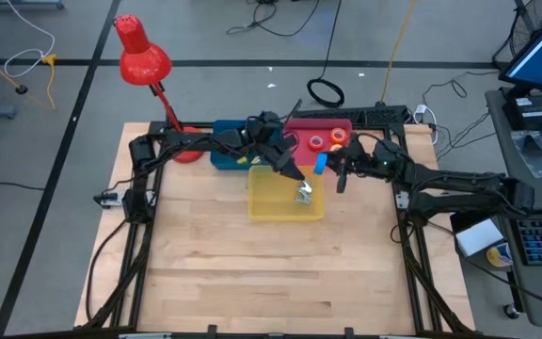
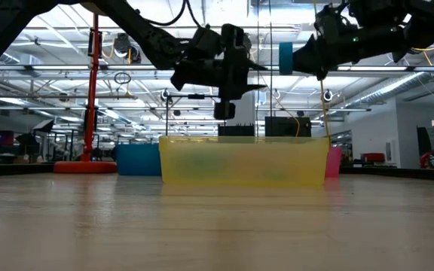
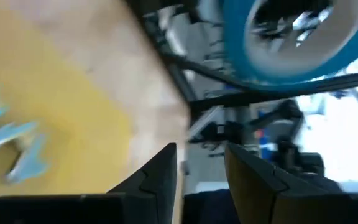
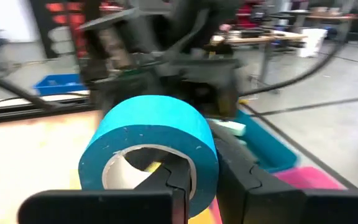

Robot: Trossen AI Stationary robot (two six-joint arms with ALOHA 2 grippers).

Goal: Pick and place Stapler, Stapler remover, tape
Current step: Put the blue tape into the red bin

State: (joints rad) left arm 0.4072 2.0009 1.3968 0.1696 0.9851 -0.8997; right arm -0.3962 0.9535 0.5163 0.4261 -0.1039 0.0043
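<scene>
A blue tape roll [image 4: 148,140] with a pale core hangs in the air, with my right gripper [image 4: 197,155] shut on it. In the high view the roll [image 1: 320,165] is over the gap between the yellow bin [image 1: 263,205] and the red bin [image 1: 299,125]. My left gripper [image 3: 201,152] stands open just beside the roll [image 3: 291,37], over the yellow bin, with nothing between its fingers. A small pale thing [image 1: 304,193] lies on the yellow bin's floor; I cannot tell whether it is the stapler remover. I cannot make out the stapler. My right gripper holds the roll by its wall [image 4: 201,171]: one finger [image 4: 166,180] is inside the core and the other [image 4: 241,174] outside. The fingers come about level from the table's right side. The roll [image 2: 285,58] is lifted clear, well above the bin rims.
Orange and red tape rolls [image 1: 337,137] lie in the red bin at the far side. A blue bin [image 1: 222,158] stands left of it, and a red desk lamp [image 1: 144,58] at the far left corner. The near half of the table [image 1: 271,273] is bare wood.
</scene>
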